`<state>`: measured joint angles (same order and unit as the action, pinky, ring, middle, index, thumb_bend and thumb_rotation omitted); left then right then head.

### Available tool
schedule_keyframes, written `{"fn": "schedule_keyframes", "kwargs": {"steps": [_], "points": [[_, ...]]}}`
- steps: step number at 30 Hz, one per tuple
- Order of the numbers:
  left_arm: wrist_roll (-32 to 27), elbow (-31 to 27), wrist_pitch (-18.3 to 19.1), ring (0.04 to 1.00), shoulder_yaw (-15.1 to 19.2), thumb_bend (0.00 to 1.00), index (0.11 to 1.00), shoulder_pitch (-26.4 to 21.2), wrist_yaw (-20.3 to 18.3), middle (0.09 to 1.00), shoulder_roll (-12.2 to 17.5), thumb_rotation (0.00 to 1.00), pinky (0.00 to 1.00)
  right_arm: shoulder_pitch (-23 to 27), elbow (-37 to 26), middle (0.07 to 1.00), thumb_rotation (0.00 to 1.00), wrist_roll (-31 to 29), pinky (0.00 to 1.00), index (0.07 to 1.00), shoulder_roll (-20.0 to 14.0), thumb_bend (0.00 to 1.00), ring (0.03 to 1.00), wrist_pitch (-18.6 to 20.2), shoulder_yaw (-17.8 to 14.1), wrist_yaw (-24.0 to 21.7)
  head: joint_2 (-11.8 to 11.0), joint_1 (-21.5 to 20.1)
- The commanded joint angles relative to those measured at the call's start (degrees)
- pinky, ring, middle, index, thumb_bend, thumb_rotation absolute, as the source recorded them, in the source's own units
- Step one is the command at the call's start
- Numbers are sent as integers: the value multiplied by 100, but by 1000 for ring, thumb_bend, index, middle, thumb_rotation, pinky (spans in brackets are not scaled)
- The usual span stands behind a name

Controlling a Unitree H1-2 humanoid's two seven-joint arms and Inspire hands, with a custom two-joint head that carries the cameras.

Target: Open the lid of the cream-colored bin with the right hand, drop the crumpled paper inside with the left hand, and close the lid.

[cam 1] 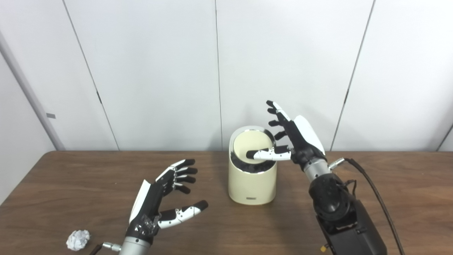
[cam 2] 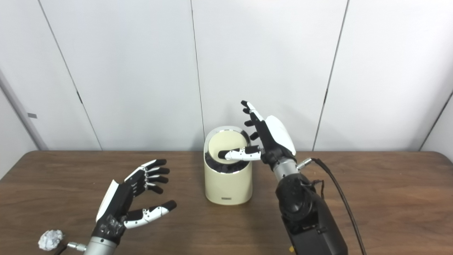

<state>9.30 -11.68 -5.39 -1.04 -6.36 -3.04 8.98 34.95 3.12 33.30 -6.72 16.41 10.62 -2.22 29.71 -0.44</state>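
Note:
A cream-colored bin (cam 1: pixel 252 184) stands at the middle of the brown table, its round lid (cam 1: pixel 251 141) shut. My right hand (cam 1: pixel 292 136) is open just right of the rim, its thumb reaching across the bin's mouth while the fingers point up. My left hand (cam 1: pixel 164 193) hovers open over the table left of the bin, palm turned inward, holding nothing. The crumpled paper (cam 1: pixel 78 240) lies on the table at the near left, beside my left wrist.
The brown table (cam 1: pixel 407 198) runs to a white panelled wall behind. A black cable (cam 1: pixel 375 194) trails from my right forearm toward the near edge.

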Motion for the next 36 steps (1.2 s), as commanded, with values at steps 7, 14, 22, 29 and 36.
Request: {"fn": "schedule_keyframes", "kwargs": {"steps": [7,14,22,29,36], "points": [[78,-174,-146,694,-18,711,824,-90,31,762,11,154,576,471,170,915,348,-28,645,933,-86,779,835,-183,-39,197,18,4],[62,-198,-134,696,-24,718,824,-92,25,763,15,159,584,502,344,899,287,-10,653,924,-141,794,825,-288,13,248,22,12],[63,-252,-73,694,-22,716,823,-70,11,763,23,164,576,474,487,899,205,33,640,925,-160,830,816,-298,83,240,55,22],[48,-298,-29,691,-39,717,821,-77,0,761,1,161,573,451,481,892,179,232,630,921,-216,845,813,-177,298,237,96,23],[83,-348,32,693,-58,720,821,-82,-3,761,8,173,582,452,484,892,133,366,664,921,-325,844,821,-154,479,197,129,80]]}}
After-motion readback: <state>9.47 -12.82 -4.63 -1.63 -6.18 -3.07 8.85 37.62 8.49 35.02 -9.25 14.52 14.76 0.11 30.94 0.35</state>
